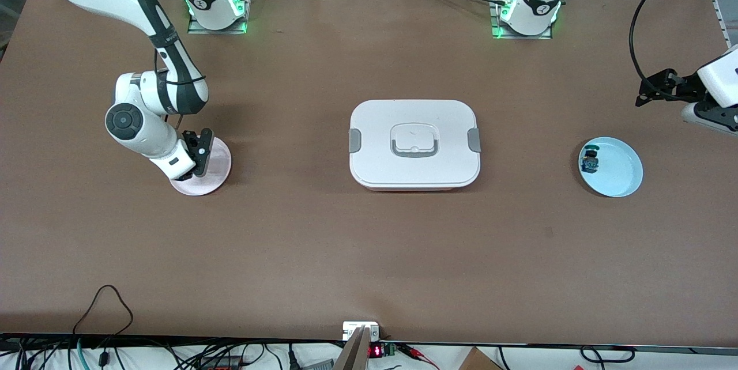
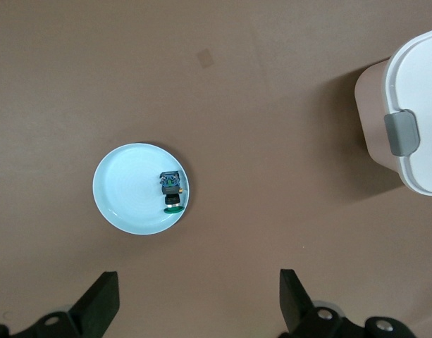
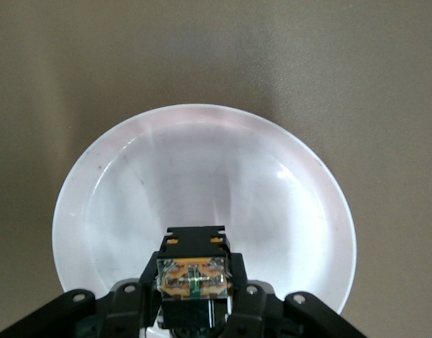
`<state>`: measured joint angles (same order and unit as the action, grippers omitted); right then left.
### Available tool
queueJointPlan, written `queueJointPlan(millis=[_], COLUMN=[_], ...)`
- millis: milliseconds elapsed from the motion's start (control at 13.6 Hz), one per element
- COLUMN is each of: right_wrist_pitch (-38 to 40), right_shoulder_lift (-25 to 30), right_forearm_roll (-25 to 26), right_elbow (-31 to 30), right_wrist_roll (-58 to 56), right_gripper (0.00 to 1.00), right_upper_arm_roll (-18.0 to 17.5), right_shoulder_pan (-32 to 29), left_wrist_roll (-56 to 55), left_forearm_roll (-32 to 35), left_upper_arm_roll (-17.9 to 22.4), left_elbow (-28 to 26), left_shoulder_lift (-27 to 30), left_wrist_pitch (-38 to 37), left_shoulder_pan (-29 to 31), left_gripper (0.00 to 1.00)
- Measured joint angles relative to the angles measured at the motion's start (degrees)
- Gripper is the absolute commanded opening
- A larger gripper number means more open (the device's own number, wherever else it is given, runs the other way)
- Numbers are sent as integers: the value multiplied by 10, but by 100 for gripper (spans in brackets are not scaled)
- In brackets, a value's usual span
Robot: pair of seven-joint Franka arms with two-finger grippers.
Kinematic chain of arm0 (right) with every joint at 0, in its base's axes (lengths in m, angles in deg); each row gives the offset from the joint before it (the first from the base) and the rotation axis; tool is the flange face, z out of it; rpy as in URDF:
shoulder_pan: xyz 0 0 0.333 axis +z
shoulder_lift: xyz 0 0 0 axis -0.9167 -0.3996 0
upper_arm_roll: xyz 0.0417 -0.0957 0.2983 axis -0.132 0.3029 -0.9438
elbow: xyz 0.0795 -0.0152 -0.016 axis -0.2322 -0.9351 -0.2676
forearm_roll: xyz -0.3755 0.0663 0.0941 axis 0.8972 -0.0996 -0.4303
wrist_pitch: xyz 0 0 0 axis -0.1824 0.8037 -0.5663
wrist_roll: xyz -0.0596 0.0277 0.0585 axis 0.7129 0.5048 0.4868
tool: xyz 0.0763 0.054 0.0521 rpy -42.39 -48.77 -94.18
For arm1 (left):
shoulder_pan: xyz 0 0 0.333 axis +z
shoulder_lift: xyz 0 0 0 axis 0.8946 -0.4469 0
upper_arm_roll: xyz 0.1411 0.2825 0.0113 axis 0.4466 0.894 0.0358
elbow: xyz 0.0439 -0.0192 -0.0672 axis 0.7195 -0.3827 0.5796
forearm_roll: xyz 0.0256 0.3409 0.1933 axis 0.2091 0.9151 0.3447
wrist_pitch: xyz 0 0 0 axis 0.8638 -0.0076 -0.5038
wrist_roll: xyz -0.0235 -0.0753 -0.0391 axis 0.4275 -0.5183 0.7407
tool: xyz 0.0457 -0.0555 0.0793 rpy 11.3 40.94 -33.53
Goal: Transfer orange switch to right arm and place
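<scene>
The orange switch [image 3: 194,273], a small black block with an orange part, is clamped between my right gripper's fingers. My right gripper [image 3: 194,285] is low over the pale pink plate [image 3: 201,162], which lies toward the right arm's end of the table. In the front view the right gripper [image 1: 199,154] covers part of that plate [image 1: 218,177] and hides the switch. Whether the switch touches the plate cannot be told. My left gripper [image 2: 198,306] is open and empty, held high over the table near the light blue plate [image 2: 127,190].
The light blue plate [image 1: 621,177] holds a similar small switch with blue-green parts [image 1: 590,160], which also shows in the left wrist view [image 2: 172,190]. A white lidded box with grey clips [image 1: 414,144] stands mid-table; its corner shows in the left wrist view [image 2: 413,105].
</scene>
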<state>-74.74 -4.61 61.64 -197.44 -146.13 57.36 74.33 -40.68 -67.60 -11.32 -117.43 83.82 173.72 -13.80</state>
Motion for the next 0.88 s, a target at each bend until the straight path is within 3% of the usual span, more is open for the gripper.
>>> queueJointPlan(millis=[147, 221, 294, 368, 663, 883], right_wrist_pitch=[-19, -26, -28, -29, -28, -9], right_shoulder_lift=[-8, -11, -13, -14, -10, 13], right_forearm_roll=[0, 1, 1, 1, 1, 0], right_elbow=[-5, -7, -8, -10, -10, -6], right_wrist_roll=[0, 0, 0, 0, 0, 2], right_gripper=[0, 5, 34, 99, 100, 100], right_upper_arm_roll=[0, 0, 0, 0, 0, 0], right_shoulder_pan=[0, 0, 0, 0, 0, 0], left_wrist_roll=[0, 0, 0, -1, -25, -54], left_forearm_roll=[-6, -14, -22, -25, -29, -29], left_upper_arm_roll=[3, 6, 17, 41, 187, 247], left_elbow=[-20, -31, -40, -47, -62, -66], left_shoulder_lift=[8, 16, 24, 31, 44, 45], left_wrist_pitch=[19, 27, 32, 34, 36, 37], left_shoulder_pan=[0, -1, -10, -34, -188, -255], left_gripper=[100, 100, 100, 100, 100, 100])
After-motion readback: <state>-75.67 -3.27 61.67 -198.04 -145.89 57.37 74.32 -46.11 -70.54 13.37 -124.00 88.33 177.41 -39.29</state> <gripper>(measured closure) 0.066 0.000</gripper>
